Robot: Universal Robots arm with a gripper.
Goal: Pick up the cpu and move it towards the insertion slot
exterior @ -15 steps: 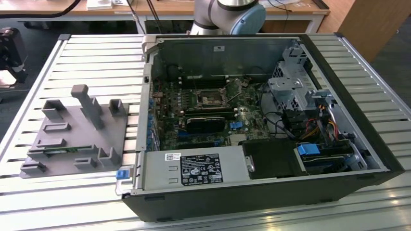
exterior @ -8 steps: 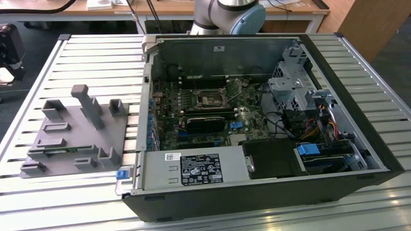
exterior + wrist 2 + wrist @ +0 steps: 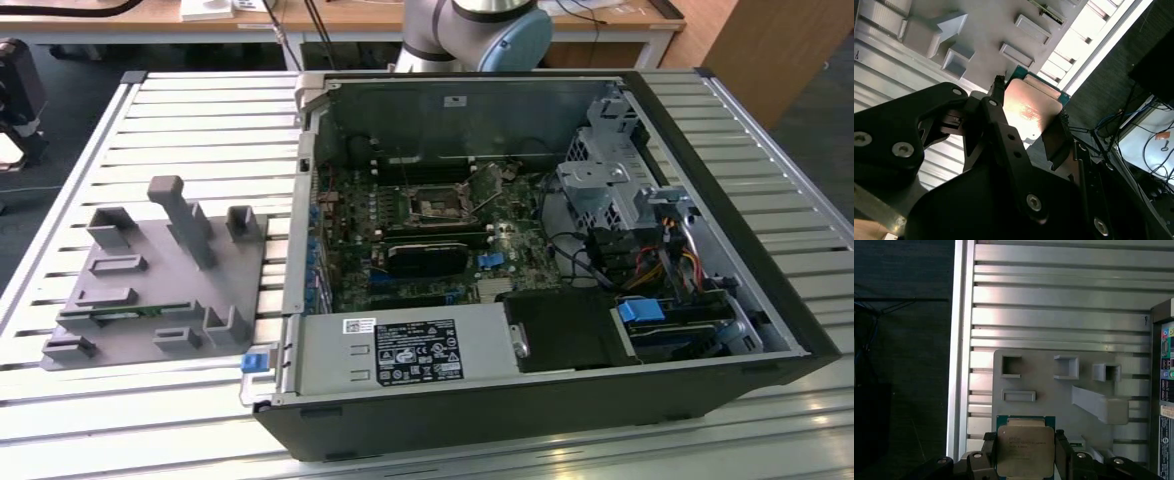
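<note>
Above the grey fixture (image 3: 1054,390), clear of its recesses, we have the cpu (image 3: 1025,450) pinched between the two black fingers of the gripper (image 3: 1025,456), which close only as far as the chip's two opposite edges and hold nothing else. In both wrist views it sits flat and square in that grip, its pale silvery lid facing the first wrist camera, with a thin green rim of board showing around the lid and faint print across the top. In the exterior view the insertion slot (image 3: 438,205) lies well apart from the fixture, inside the open computer case (image 3: 467,110) to the exterior view's right, a dark square in a metal frame. We judge the carry goes best with the chip level, gripped by its edges alone and held firmly enough not to twist, and lifted high enough to clear the near wall of the case.
</note>
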